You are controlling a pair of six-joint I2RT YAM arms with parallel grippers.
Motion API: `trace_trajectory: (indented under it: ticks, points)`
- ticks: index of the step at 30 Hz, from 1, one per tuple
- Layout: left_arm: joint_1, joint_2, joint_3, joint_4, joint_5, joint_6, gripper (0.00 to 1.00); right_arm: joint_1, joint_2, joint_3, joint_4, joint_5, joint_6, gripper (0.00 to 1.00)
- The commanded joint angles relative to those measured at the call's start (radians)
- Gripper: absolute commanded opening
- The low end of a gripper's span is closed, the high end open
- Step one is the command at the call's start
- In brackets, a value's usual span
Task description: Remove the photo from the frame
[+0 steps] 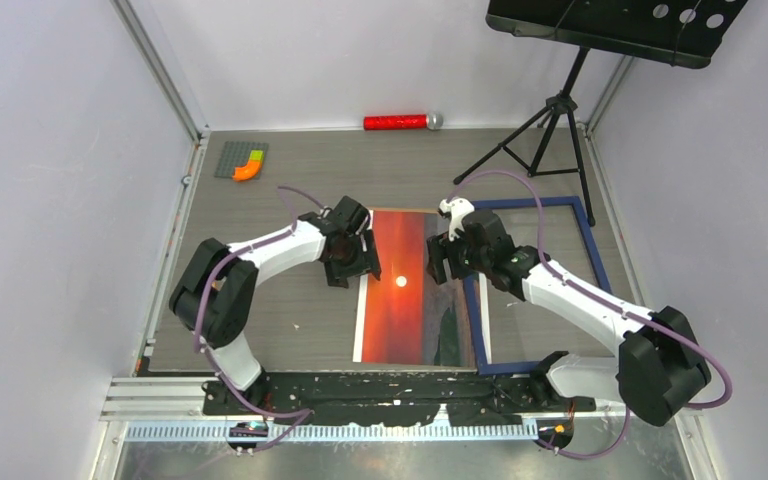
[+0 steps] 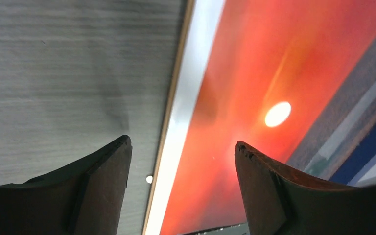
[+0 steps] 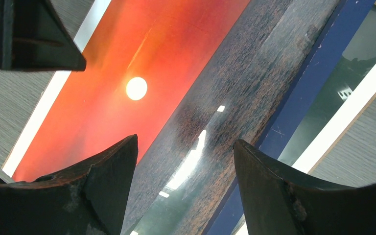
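The photo (image 1: pixel 400 310), a red-orange sunset with a small bright sun, lies flat mid-table. Its right side meets the left rail of the dark blue frame (image 1: pixel 525 201), which lies flat to the right. My left gripper (image 1: pixel 352 270) hovers open over the photo's white left edge (image 2: pixel 186 98), nothing between its fingers. My right gripper (image 1: pixel 442 262) hovers open over the photo's dark band (image 3: pixel 235 98), beside the frame's blue rail (image 3: pixel 313 73). A thin green and white strip shows past that rail. In the left wrist view the left gripper (image 2: pixel 181 147) straddles the photo's edge and the table.
A red cylinder with a grey tip (image 1: pixel 400 122) lies at the back wall. A grey plate with orange and green pieces (image 1: pixel 242 160) sits back left. A black tripod stand (image 1: pixel 550 130) rises at the back right. Walls close in on both sides.
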Motion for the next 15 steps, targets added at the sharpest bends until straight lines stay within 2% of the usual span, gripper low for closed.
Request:
trace_trajectory:
  ticks: [1, 8, 15]
  points:
    - [0.026, 0.035, -0.008, 0.131, 0.055, 0.005, 0.77, -0.004, 0.007, -0.005, 0.040, -0.019, -0.009, 0.76]
    - [0.026, 0.074, -0.056, 0.273, 0.208, -0.032, 0.77, -0.003, 0.009, -0.006, 0.036, -0.009, -0.014, 0.77]
    - [0.023, -0.039, -0.117, 0.325, 0.251, -0.064, 0.77, -0.003, 0.010, -0.006, 0.040, -0.013, -0.015, 0.77]
